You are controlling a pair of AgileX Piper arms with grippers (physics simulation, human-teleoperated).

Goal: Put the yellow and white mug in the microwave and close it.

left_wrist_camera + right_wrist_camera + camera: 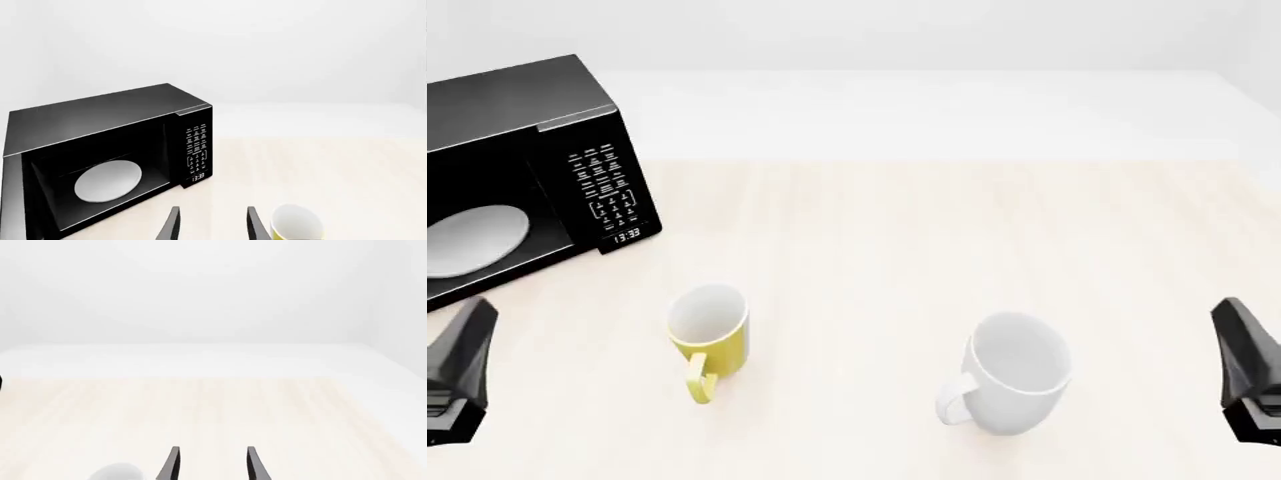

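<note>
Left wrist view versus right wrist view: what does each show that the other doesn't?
Only the left wrist view shows the microwave, door open, with its white turntable plate, keypad and clock, plus the yellow mug beside the open left gripper. Only the right wrist view shows the open right gripper and a sliver of the white mug at the frame edge. Both show the pale wood table and white background, with nothing held.

Yellow and white mug (709,338): upright on table, handle toward the camera. Microwave (527,165): black, far left, door open, white turntable plate visible inside.
</note>
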